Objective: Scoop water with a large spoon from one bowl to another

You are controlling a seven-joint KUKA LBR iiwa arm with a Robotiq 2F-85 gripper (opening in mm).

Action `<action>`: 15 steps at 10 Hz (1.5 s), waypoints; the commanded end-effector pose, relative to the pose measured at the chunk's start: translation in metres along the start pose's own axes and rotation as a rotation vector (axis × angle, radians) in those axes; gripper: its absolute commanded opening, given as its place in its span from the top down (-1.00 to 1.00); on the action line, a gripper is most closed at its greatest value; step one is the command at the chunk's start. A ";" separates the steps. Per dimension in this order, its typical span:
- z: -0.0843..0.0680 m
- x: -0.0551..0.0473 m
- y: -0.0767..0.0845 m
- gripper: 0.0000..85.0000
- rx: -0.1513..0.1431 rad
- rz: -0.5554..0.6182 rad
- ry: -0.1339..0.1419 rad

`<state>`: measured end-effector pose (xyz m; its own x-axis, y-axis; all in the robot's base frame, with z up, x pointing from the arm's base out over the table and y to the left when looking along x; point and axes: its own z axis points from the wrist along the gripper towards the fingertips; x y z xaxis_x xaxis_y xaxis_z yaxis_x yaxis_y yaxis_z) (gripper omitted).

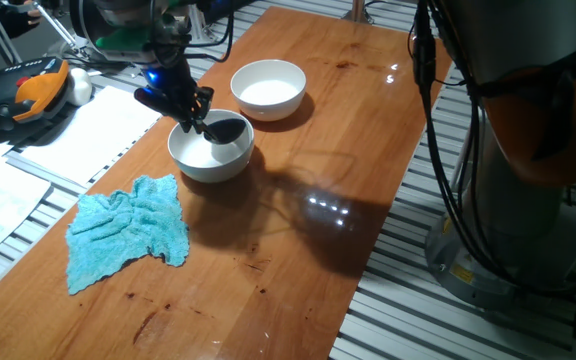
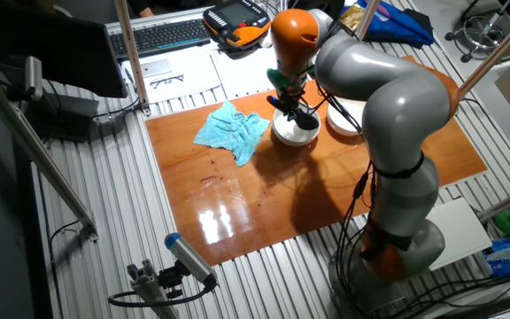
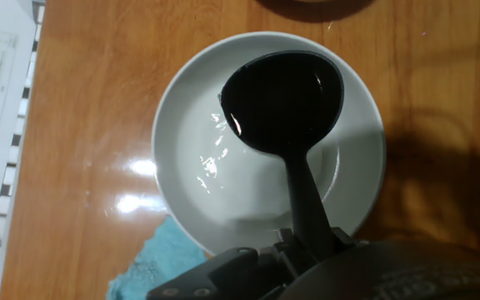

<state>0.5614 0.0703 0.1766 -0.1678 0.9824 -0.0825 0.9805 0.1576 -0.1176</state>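
My gripper (image 1: pixel 190 112) is shut on the handle of the black ladle (image 3: pixel 283 96). The ladle's round cup (image 1: pixel 224 129) hangs over the near white bowl (image 1: pixel 196 163), at about rim height. In the hand view the cup looks glossy and clear water (image 3: pixel 211 162) glints in the bowl (image 3: pixel 177 133) beside it. A second white bowl (image 1: pixel 268 88) stands just behind to the right, apart from the first; whether it holds water I cannot tell. The other fixed view shows my gripper (image 2: pixel 295 111) over the near bowl (image 2: pixel 295 133). The ladle's red tip is hidden.
A crumpled teal cloth (image 1: pixel 128 230) lies on the wooden table (image 1: pixel 298 240) in front left of the near bowl, its edge close to the bowl (image 3: pixel 152 262). Papers (image 1: pixel 78 135) and an orange-black controller (image 1: pixel 23 95) lie off the table's left edge. The arm's base (image 1: pixel 508 150) stands at the right.
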 end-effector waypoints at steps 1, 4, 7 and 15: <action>0.000 0.000 0.000 1.00 0.005 -0.002 -0.002; 0.000 0.000 0.000 1.00 0.013 -0.023 -0.040; -0.002 0.002 -0.001 1.00 0.015 -0.029 -0.064; -0.004 0.004 -0.001 1.00 0.024 -0.040 -0.110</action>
<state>0.5599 0.0746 0.1802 -0.2166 0.9585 -0.1855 0.9705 0.1908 -0.1473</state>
